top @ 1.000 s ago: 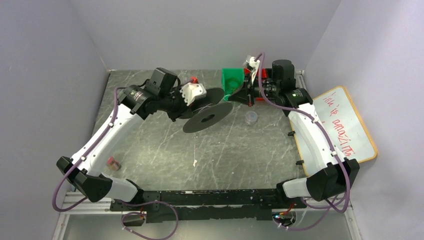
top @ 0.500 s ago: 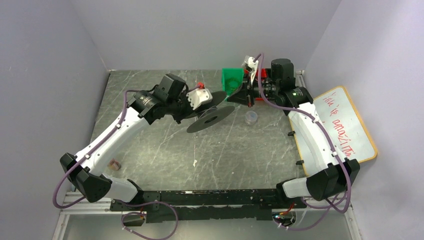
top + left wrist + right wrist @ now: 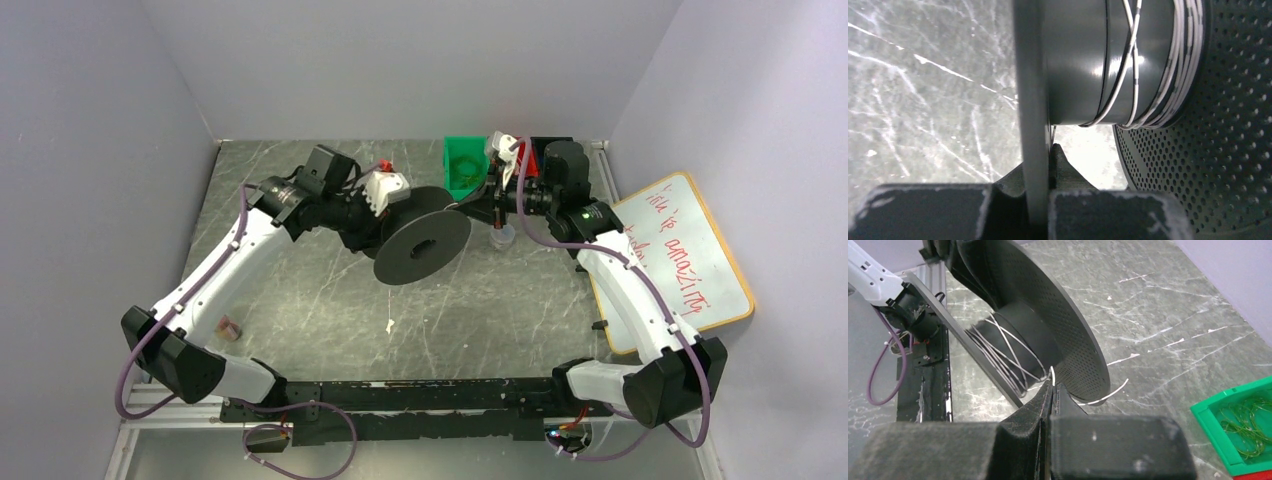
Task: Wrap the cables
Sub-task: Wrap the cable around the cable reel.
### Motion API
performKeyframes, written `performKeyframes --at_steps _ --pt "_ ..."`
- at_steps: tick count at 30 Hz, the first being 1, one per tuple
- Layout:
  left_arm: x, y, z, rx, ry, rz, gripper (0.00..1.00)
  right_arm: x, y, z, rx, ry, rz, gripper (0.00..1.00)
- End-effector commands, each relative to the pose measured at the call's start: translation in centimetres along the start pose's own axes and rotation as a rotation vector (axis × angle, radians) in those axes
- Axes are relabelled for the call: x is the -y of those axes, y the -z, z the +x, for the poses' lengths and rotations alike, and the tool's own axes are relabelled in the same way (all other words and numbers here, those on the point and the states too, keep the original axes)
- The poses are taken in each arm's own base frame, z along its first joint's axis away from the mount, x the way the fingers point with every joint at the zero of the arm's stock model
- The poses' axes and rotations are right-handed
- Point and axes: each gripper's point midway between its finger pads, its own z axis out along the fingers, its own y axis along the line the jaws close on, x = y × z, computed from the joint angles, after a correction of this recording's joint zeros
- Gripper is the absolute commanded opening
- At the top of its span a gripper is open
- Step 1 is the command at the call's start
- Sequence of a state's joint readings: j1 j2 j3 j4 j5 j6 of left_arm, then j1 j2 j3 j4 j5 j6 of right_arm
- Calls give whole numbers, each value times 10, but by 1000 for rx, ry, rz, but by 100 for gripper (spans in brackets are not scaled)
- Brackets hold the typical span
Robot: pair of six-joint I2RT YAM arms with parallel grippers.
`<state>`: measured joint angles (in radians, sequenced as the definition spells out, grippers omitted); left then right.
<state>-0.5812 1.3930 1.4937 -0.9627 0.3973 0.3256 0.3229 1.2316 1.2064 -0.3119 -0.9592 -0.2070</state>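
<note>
Biggest change in the last second: the left arm tilted the black spool over. It was held up at a steeper angle in the middle of the overhead view. Now it's held flatter with one flange turned toward the camera, a bit lower in the frame. The right arm barely moved, and its tip still sits just beside the spool's upper right rim.

The left gripper is clamped almost fully closed on the thin edge of one flange, with the plate sandwiched between the jaws. The right gripper is squeezed all the way shut, and a bit of white wire pokes out at its tip, so I'd say it's pinching the strand.

The cables are already partly on the hub. There are a handful of loose, crisscrossing turns bunched against the perforated flange, plus a short tail curling out past the rim. My read is they're mid-wind. Tilting the spool flatter should let the pinched strand feed onto the hub, but those turns look sloppy.

For writing, there's only the whiteboard at the right edge. It has red handwriting running sideways, and one word might be "amazing", but the rest is too small to read. I can't see any brand on the spool or arms.
</note>
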Motion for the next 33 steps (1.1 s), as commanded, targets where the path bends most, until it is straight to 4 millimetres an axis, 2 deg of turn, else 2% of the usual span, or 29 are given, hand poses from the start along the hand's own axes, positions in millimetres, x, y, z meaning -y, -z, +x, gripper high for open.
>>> performKeyframes --at_steps 1,5,9,18,22,28,33 --pt "29 28 -46 183 22 191 2 4 1 -13 39 72 42 0" --pt "43 29 -46 197 52 313 2 1 1 -12 48 58 25 0" --pt "38 35 -51 235 132 383 2 0 0 -9 37 42 18 0" --pt "33 37 -49 257 295 526 2 10 7 -20 13 23 101 0" --pt "26 33 -46 265 379 574 2 8 3 -21 27 -42 71 0" --pt "12 22 -35 243 476 633 2 26 5 -27 -1 -211 86 0" --pt "8 12 -28 220 523 678 2 32 11 -28 41 -342 76 0"
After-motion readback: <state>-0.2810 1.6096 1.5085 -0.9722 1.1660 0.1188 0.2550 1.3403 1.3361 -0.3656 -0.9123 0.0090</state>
